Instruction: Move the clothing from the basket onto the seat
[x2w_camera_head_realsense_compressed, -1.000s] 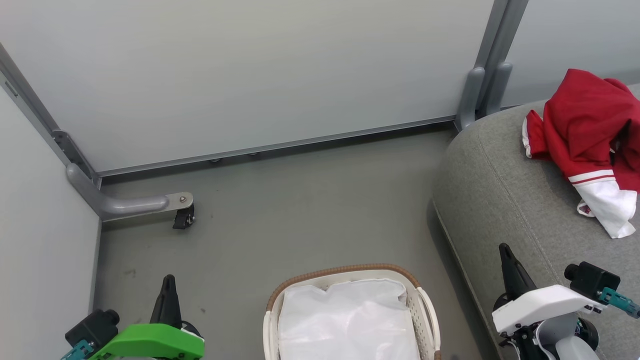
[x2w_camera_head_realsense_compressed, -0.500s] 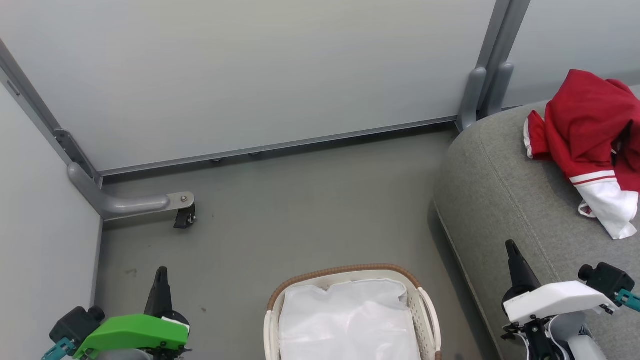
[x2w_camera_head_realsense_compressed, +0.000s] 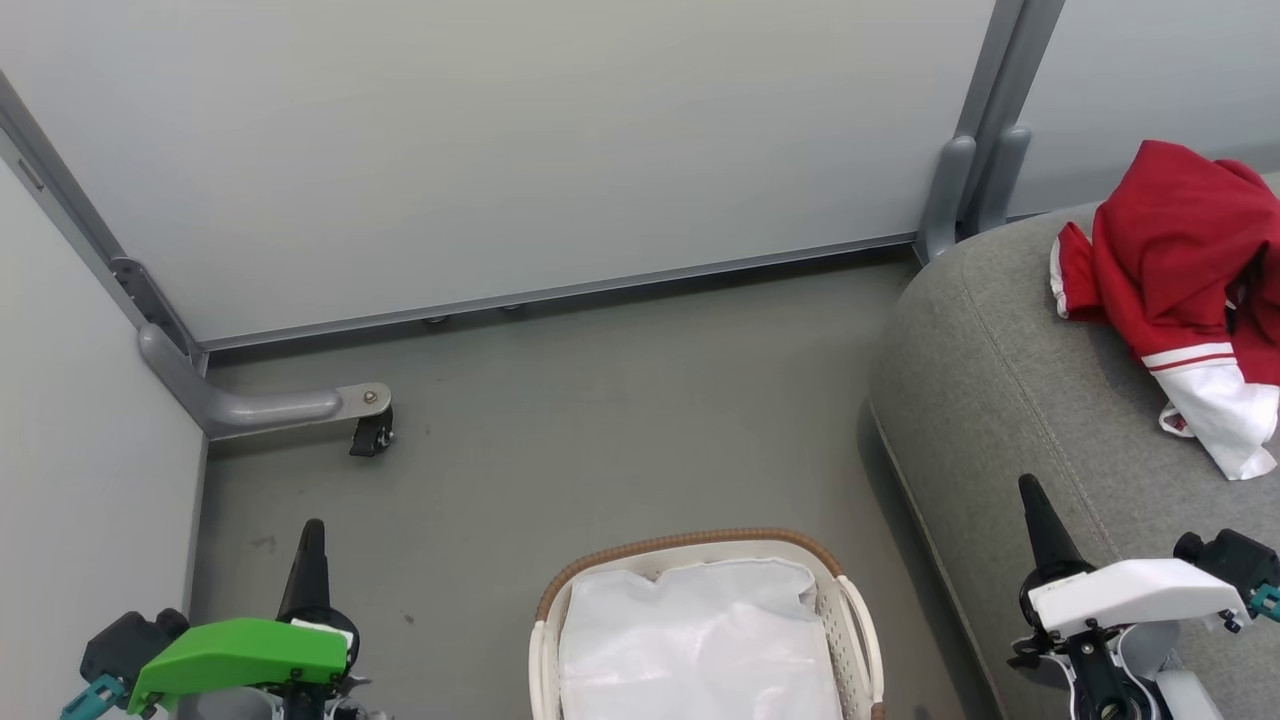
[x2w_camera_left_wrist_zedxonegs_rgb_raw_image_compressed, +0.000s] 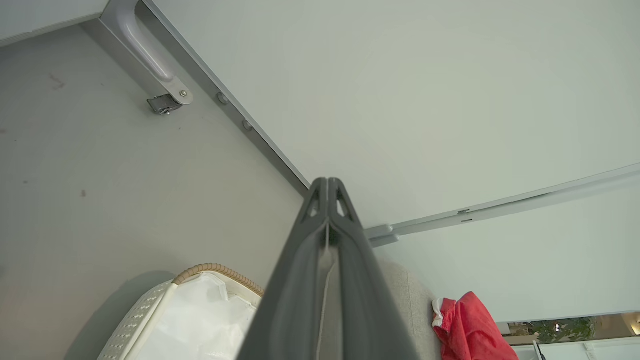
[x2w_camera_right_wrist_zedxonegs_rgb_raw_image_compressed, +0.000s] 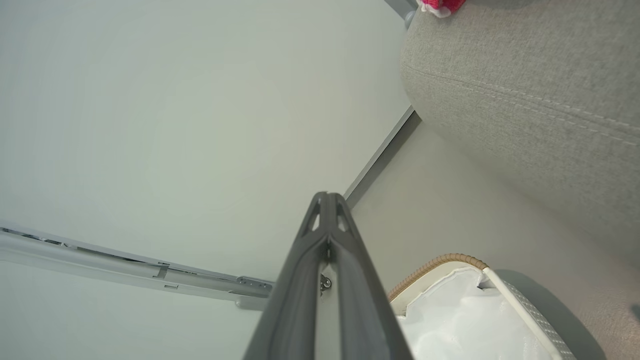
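1. Both arms have drifted outward over the last second: the left gripper (x2w_camera_head_realsense_compressed: 311, 540) toward the left edge of the head view, the right gripper (x2w_camera_head_realsense_compressed: 1035, 500) toward the right edge. Nothing else has shifted.
2. Left gripper: its two long dark fingers are pressed together on nothing, above the grey floor (x2w_camera_head_realsense_compressed: 600, 400) and left of the basket.
3. Between the grippers stands the oval white perforated plastic basket (x2w_camera_head_realsense_compressed: 690, 541) with its brown woven-look rim. It shows just a crumpled white liner (x2w_camera_head_realsense_compressed: 700, 640); its near end is cut off.
4. Right gripper: pressed together too, empty, over the front edge of the large grey fabric seat (x2w_camera_head_realsense_compressed: 1000, 380).
5. The soft bright red clothing (x2w_camera_head_realsense_compressed: 1170, 240) with white cuffs lies heaped on the seat, well beyond the right gripper.
6. The transfer looks finished. The next move calls only for checking the basket's hidden end.
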